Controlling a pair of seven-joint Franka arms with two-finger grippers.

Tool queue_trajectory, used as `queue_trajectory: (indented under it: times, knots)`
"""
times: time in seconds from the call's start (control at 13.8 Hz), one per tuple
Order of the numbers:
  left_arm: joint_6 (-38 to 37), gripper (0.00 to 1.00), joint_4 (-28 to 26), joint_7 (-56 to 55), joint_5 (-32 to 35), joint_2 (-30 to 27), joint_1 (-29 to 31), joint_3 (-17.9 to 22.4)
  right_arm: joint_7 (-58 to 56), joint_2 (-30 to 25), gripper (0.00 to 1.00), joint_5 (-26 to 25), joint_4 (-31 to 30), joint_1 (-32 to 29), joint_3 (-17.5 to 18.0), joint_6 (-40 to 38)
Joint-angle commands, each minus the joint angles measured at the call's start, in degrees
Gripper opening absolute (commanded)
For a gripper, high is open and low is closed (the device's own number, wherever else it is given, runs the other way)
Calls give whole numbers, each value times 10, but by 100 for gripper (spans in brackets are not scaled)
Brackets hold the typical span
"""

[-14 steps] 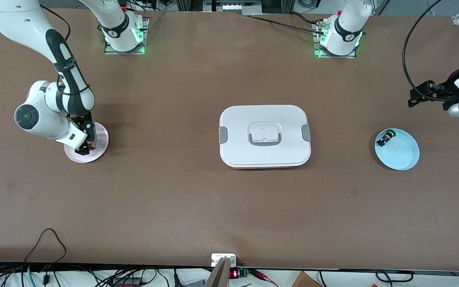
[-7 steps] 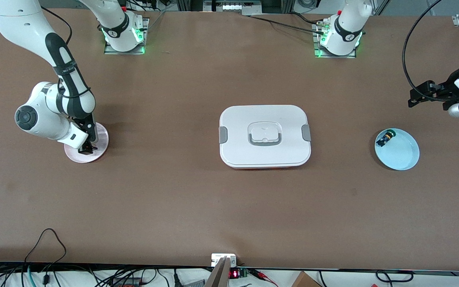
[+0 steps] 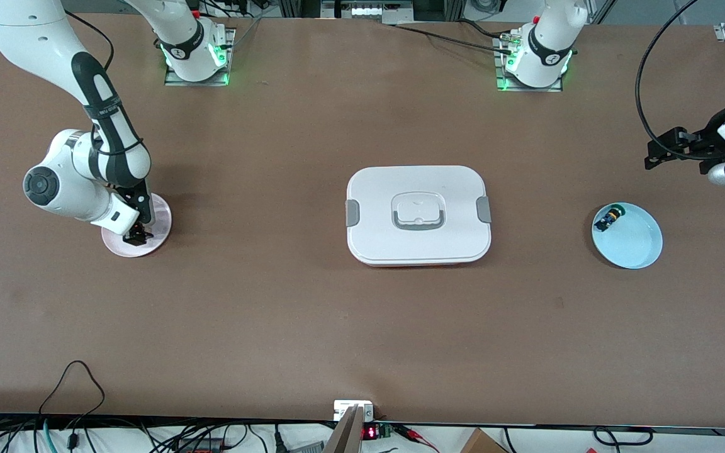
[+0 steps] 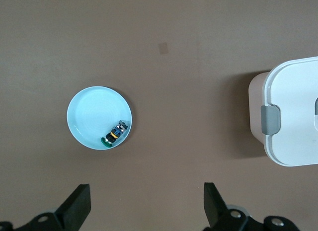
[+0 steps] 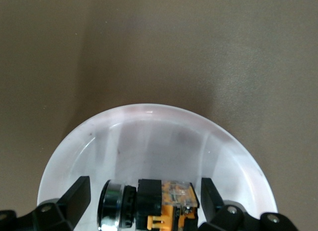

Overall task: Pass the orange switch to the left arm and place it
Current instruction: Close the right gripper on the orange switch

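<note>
Orange switch: lies on its side in the pink plate at the right arm's end of the table, between the fingers of the right gripper
Right gripper: down in the plate, jaws set wide on either side of the switch; whether they press on it, cannot tell
Left gripper: jaws wide apart, holding nothing, up over the table near the blue plate; this arm waits
Blue plate: holds a small part with a green tip
Box: white, at mid-table between the two plates
Change: a second ago the right gripper sat slightly further left on the plate, seen from the front; box, blue plate and left arm are unmoved
</note>
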Motion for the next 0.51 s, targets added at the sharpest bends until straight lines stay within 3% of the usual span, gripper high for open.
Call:
queue_trajectory:
  times: [0.0,0.44]
  knots:
    - [-5,100,-2,-4,12,-8,-3,0,-19,-2,98,10,1,-6,6,5]
    - [-5,100,-2,-4,11,-8,-3,0,-27,-1,98,10,1,-7,5,13]
